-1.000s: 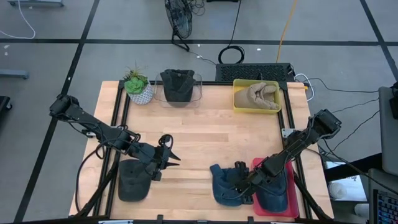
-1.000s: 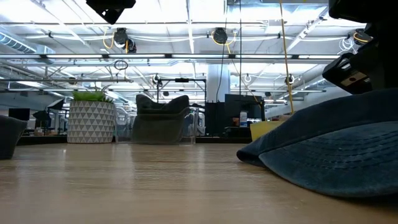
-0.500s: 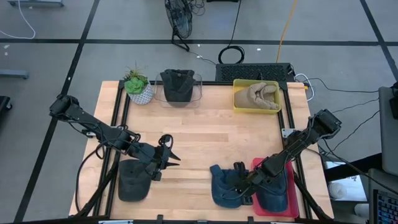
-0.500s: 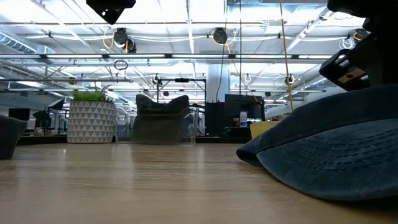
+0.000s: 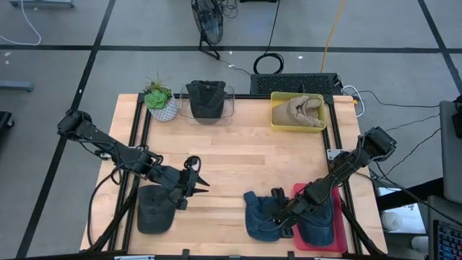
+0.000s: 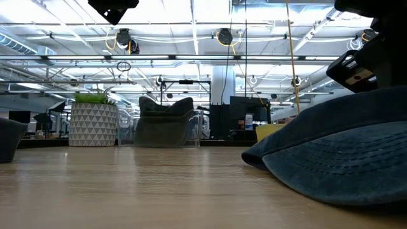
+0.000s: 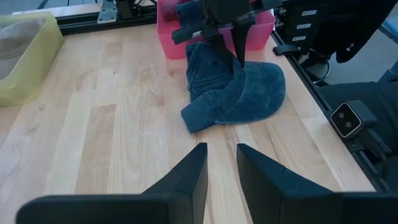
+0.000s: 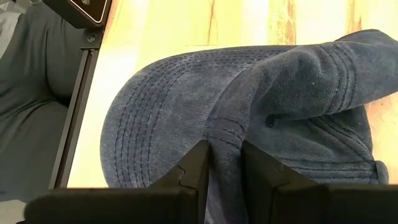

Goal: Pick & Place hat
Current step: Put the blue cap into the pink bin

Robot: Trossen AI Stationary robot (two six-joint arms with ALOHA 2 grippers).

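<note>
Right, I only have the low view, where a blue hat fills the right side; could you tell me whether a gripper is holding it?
Observer: Not yet, the right gripper is still slightly open around a fold of the blue hat.
Operator: Thank you. Is the hat in a container?
Observer: No, it lies on the wooden table, right beside a pink tray.
Operator: And where is the left arm, please?
Observer: The left gripper hovers open and empty over the wood, next to a dark grey hat near the table's front left corner.
</note>
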